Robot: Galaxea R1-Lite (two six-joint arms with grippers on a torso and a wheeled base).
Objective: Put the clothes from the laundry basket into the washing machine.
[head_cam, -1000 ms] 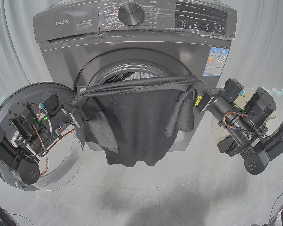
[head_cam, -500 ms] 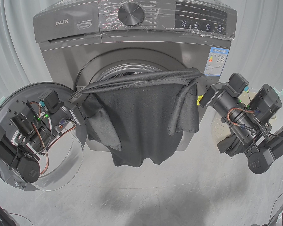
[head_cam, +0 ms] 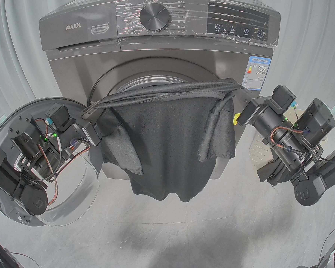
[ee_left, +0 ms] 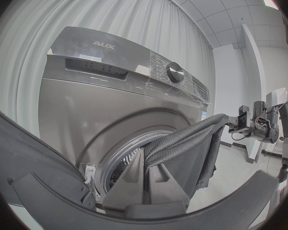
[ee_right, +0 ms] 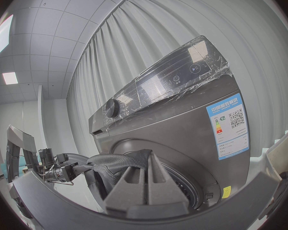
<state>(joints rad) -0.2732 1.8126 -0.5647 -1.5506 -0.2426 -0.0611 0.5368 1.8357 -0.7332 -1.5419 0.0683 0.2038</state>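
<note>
The left gripper (head_cam: 88,115) is closed on one end of the black T-shirt (head_cam: 163,138) and the right gripper (head_cam: 243,95) on the other end — the top edge is stretched between them and the body hangs free. The shirt hangs just before the round opening of the washing machine (head_cam: 156,53), outside the drum. The machine's door (head_cam: 26,110) stands open at the left. At the right stands the white laundry basket (head_cam: 257,151) — dark clothes (head_cam: 273,170) lie at its near side.
</note>
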